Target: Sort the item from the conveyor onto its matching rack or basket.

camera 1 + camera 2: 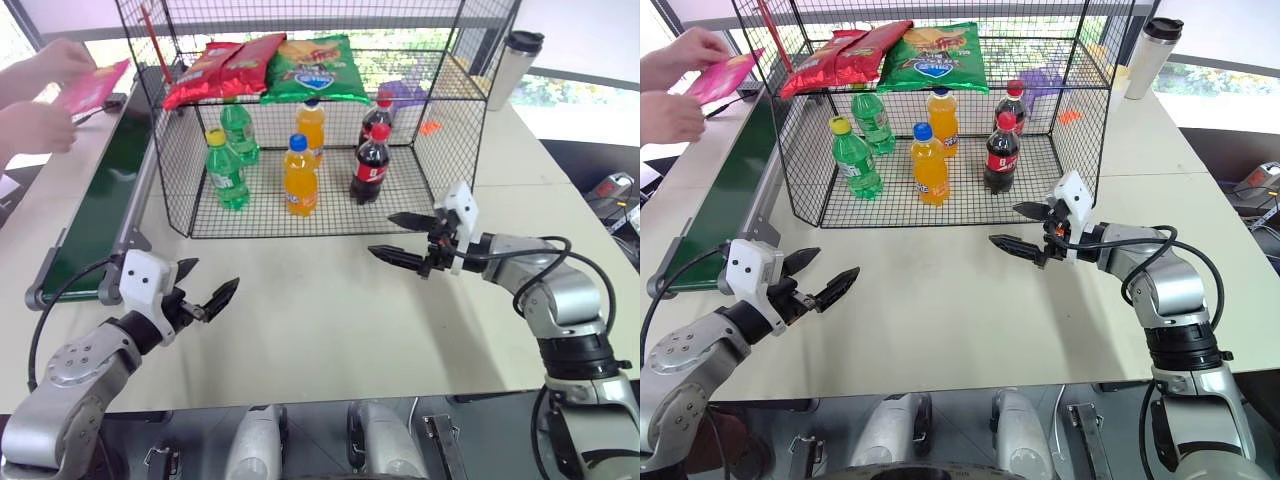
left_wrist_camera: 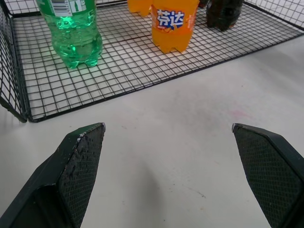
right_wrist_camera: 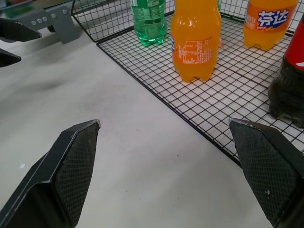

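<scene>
Pink chip bag in a person's hands, far from both wide-open grippers

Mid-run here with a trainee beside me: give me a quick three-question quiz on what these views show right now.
1. True or false: the pink chip bag lies on the upper shelf.
2. Which gripper hovers nearer the conveyor? A) left gripper B) right gripper
3. How many orange soda bottles stand on the cage's lower floor?

Key:
1. False; a person's hands hold it above the conveyor.
2. A; both grippers are open, empty.
3. Two.
</scene>
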